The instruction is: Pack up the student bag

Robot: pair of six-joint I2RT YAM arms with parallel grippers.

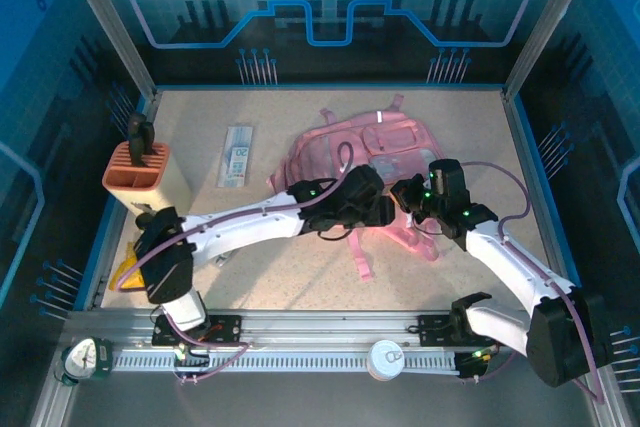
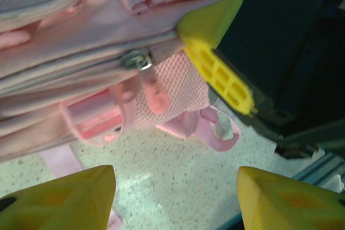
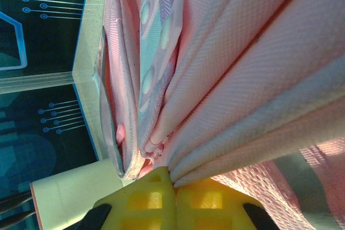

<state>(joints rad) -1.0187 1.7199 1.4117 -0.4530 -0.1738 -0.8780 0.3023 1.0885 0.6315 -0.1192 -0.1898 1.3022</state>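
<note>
Student bag [image 1: 325,152] lies flat on the table [image 1: 450,277], its near edge just ahead of both claws, which meet at that edge from opposite sides.

The right claw [image 1: 407,194] is clamped tight on the bag's fabric. In its own wrist view several folds of pink cloth [image 3: 242,52] bunch together and run down into the seam where the two yellow fingers [image 3: 172,203] press against each other, with no gap between them. From the left wrist camera one of those yellow fingers [image 2: 215,68] shows up and to the right of the left claw, lying against the bag's edge [image 2: 81,41].

The left claw [image 1: 385,210] stands with its jaws spread and nothing between them. Its two yellow fingertips sit at the bottom left and bottom right of its wrist view, over bare speckled tabletop. Just ahead of that claw and slightly to its left hangs a pink zipper pull [image 2: 154,89] below a metal slider [image 2: 137,60], clear of both fingertips. A pink buckle [image 2: 97,125] sits further left, and a strap loop [image 2: 218,133] rests on the table ahead and to the right.

From above, the two claw tips look very near each other, though the dark housings make any contact hard to judge.

Well off to the left claw's left stand a salmon-orange pen holder [image 1: 145,172] and a flat pale packet [image 1: 237,155].
</note>
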